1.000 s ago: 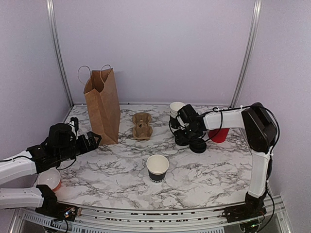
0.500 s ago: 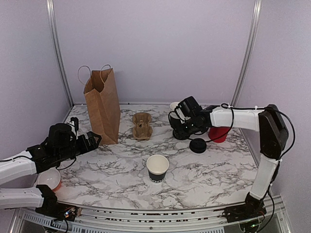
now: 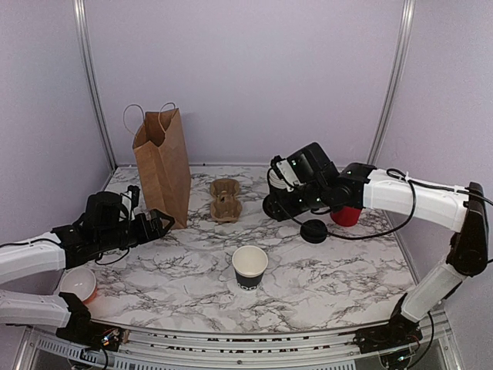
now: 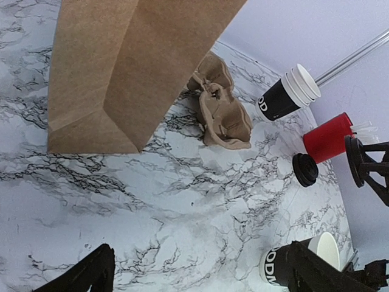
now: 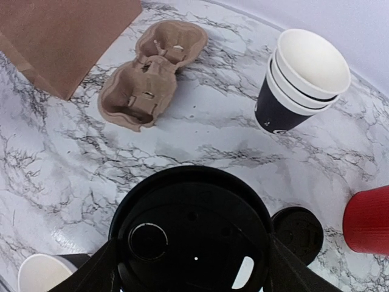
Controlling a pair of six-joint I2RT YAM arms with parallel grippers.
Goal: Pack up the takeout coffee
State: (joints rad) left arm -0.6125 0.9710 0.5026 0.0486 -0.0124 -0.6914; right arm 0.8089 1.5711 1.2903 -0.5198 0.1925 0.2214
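top external view takes in a marble desk (image 3: 331, 281) with both arms reaching in from its near edge. the biggest thing on it is a brown paper bag (image 3: 163, 169), upright at the far left with its mouth open and its two handles up. the left claw (image 3: 158, 223) hangs low near the bag's base. in the left wrist view its fingers (image 4: 85, 277) stand wide apart with nothing between them, so it is released. the right claw (image 3: 279, 202) reaches over the far right-centre of the desk and is clenched on a round black plastic lid (image 5: 191, 237). the right wrist view shows that lid held tilted in the air, sip hole up, with a finger pressed at each side of its rim.

a moulded cardboard cup carrier (image 3: 226, 199) lies just right of the bag, toward the back. a stack of lidless black cups (image 5: 301, 79) with white rims stands right of the carrier, beyond the right claw. a red cup (image 3: 347, 215) stands further right, partly hidden by the right arm.

the takeout coffee cup (image 3: 249, 267), black outside and white inside, stands upright alone at the front centre of the desk, well apart from bag and carrier, and bears no lid. a small bowl (image 3: 77, 284) sits at the near left, under the left arm. a loose flat black lid (image 3: 313, 230) lies on the marble just beside the red cup.
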